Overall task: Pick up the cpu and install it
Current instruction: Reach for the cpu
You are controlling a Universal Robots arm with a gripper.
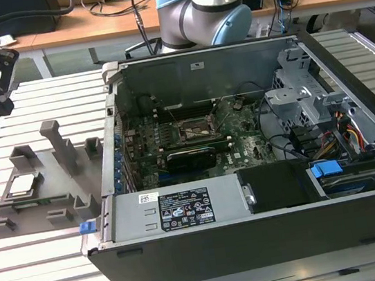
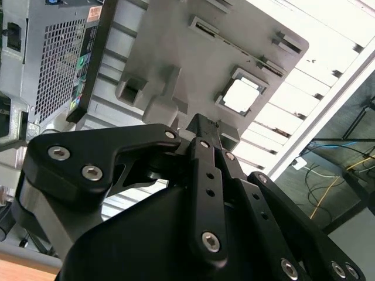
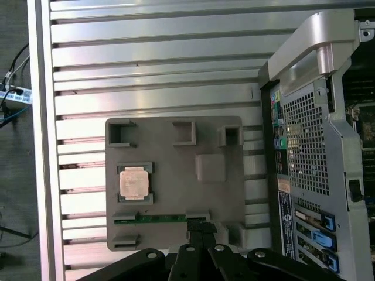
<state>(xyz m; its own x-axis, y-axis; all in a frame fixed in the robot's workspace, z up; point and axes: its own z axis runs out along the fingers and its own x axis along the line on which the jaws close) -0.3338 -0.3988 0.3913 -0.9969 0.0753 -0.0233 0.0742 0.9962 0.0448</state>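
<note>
The cpu (image 1: 23, 183), a small square chip with a silver metal top, lies flat in a pocket of the grey holder tray (image 1: 56, 197) on the slatted table, at the exterior view's left. Both wrist views show the cpu (image 2: 242, 95) (image 3: 134, 182) in its pocket, with nothing touching it. My gripper (image 1: 1, 97) hangs well above the table behind the tray, its black fingers (image 3: 199, 225) drawn together with nothing between them. The motherboard's black socket frame (image 1: 193, 131) sits inside the open computer case (image 1: 258, 242).
A green memory stick (image 3: 158, 218) lies in a slot of the holder tray (image 3: 176, 146). The case's rear wall (image 3: 304, 146) stands right beside the tray. Drive cages and cables (image 1: 325, 128) fill the case's right side. Desks with clutter stand behind the table.
</note>
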